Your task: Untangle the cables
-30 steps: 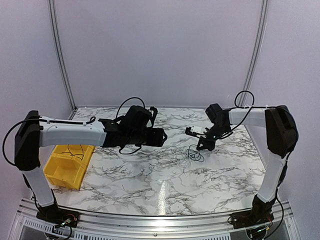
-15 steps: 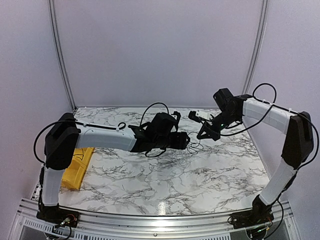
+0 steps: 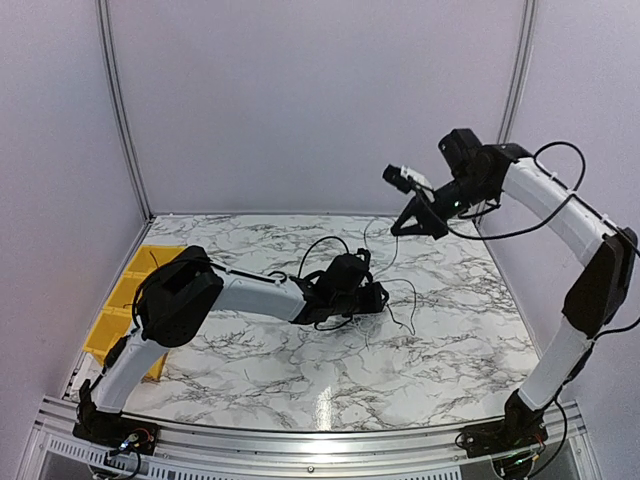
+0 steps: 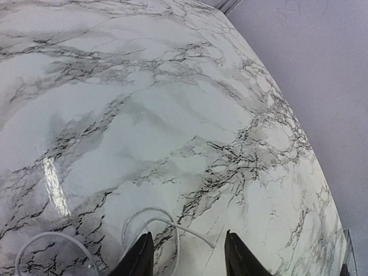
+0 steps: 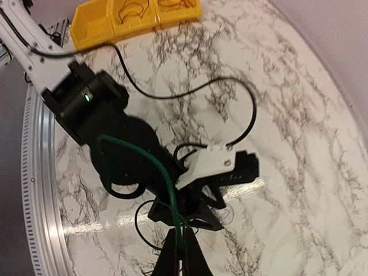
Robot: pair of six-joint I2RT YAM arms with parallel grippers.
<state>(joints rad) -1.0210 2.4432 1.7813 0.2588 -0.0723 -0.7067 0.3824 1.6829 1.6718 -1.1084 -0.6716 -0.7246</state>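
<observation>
The cables are thin wires. In the top view a dark strand [image 3: 412, 300] hangs from my raised right gripper [image 3: 397, 230] down to the marble table, by my left gripper [image 3: 378, 297]. In the right wrist view the right gripper [image 5: 179, 256] is shut on a thin green cable [image 5: 150, 156] that arcs up and left over the left gripper below. In the left wrist view the left gripper [image 4: 185, 256] is open and low over the table. A whitish cable [image 4: 172, 225] lies looped between its fingers [image 4: 141, 259]. The rest of the tangle is hidden under the left gripper.
A yellow bin [image 3: 112, 325] stands at the table's left edge, behind the left arm, and shows at the top of the right wrist view [image 5: 138, 17]. Thicker black cables loop on both arms. The enclosure walls stand close at the back and right.
My right gripper has risen up and back with the cable, drawing it off the table. My left arm has reached further right and lower, onto the tangle.
</observation>
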